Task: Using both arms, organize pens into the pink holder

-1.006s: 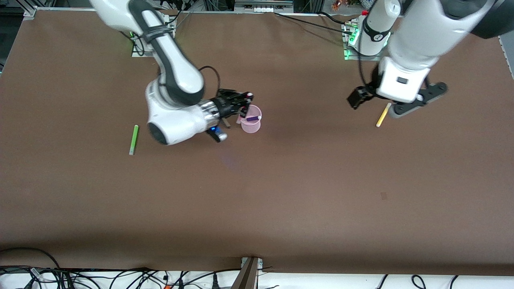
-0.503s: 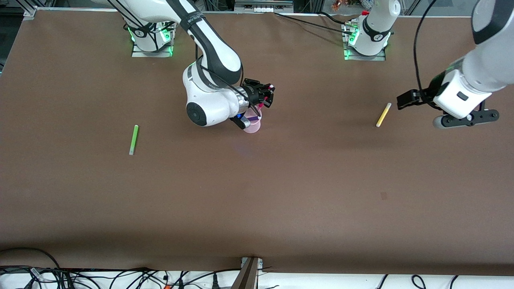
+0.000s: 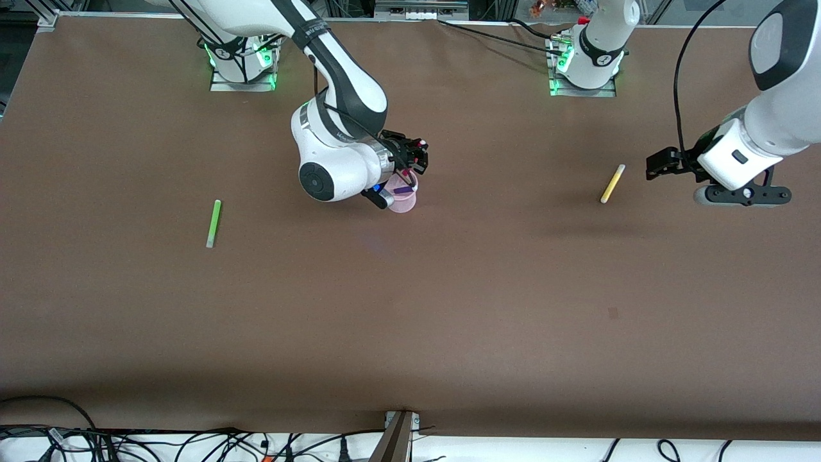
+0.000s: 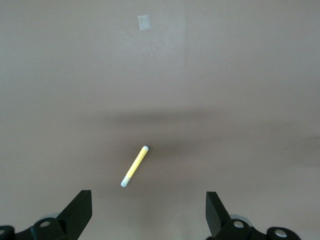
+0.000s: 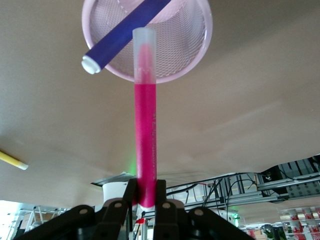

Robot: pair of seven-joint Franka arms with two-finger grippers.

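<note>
Two pens lie loose on the brown table (image 3: 449, 289) in the front view: the lime green marker stick (image 3: 213, 222) toward the right arm's end, the yellow marker stick (image 3: 612, 183) toward the left arm's end. Since half a second ago, we see the right gripper (image 3: 410, 168) drop closer over the small translucent pink plastic holder (image 3: 403, 196), which suggests the release is near; the left gripper (image 3: 667, 165) has moved right, away from the yellow pen, and now hangs high above the table. From this view the right arm's wrist hides part of the holder, and we can barely make out the pen it carries.

The left wrist view shows the left claw's fingers spread wide apart above the yellow pen (image 4: 135, 166), nothing between them; only the fingertips (image 4: 80, 207) show.

The right wrist view shows the right claw (image 5: 146, 197) clamped on the hot pink marker stick (image 5: 145, 120), its pale end over the holder's rim (image 5: 200, 45). We see the dark purple marker stick (image 5: 127, 27) leaning inside the holder; its upper end is cut off.
</note>
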